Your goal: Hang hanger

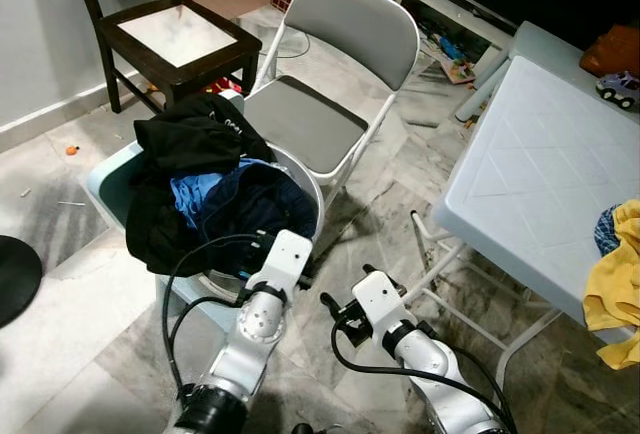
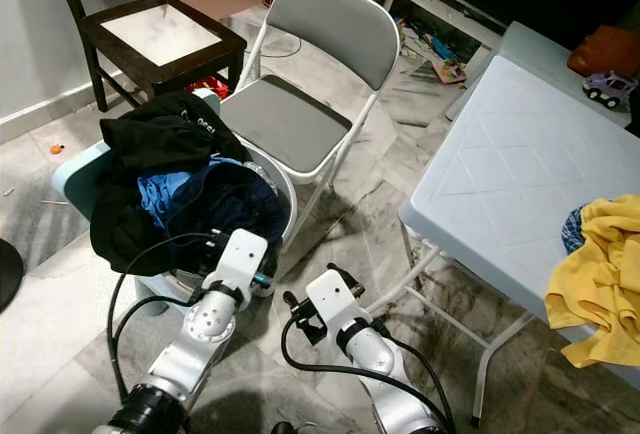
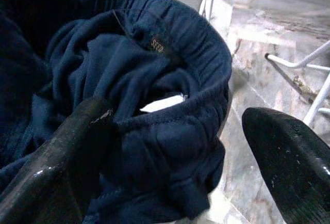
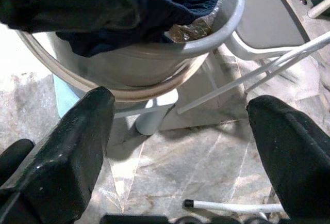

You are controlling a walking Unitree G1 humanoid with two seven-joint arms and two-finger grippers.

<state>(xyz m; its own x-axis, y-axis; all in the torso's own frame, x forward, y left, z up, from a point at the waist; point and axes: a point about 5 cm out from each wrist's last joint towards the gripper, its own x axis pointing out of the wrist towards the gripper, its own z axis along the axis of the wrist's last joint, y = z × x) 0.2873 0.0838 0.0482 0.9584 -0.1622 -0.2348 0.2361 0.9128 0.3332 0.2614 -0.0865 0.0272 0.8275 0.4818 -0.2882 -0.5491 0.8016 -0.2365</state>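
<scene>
Clothing in dark navy and black fabric (image 1: 205,189) lies heaped in a round pale plastic basin (image 4: 154,61) beside a grey folding metal chair (image 1: 335,64); no hanger can be made out. The left gripper (image 3: 175,146) hangs released at the navy waistband, one finger (image 3: 67,152) touching cloth. The right gripper (image 4: 180,146) sits open low beside the basin (marble floor (image 4: 196,167) beneath). A pale blue plastic table (image 1: 530,174) stands at right.

Two chairs: one grey metal folding chair (image 1: 335,74) and one dark wooden chair (image 1: 165,29). One pale blue plastic worktop (image 1: 540,174). One round grey laundry basket (image 4: 154,53). One yellow cloth (image 2: 600,289). One small toy car (image 1: 620,87).
</scene>
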